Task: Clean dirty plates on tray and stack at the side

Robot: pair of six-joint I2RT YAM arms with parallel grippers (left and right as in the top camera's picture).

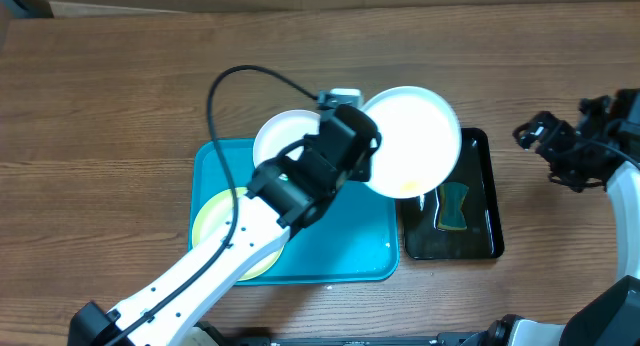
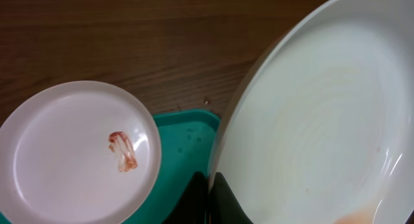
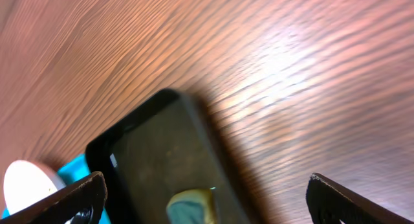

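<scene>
- The overhead view looks straight down on the table from high up, taking in the turquoise tray and the black tray.
- The left wrist view sits very close. It faces down past the left end effector at the lifted white plate and the smeared white plate, both also seen from overhead.
- The right wrist view looks down at a slant from farther off and shares the black tray with overhead.

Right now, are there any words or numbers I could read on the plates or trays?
None: no words, numbers or signs show in any view.
The large white round plate is plain.
The smaller white round plate bears only a reddish-brown smear, not writing.
The turquoise plastic tray and the glossy black rectangular tray carry no label.
</scene>
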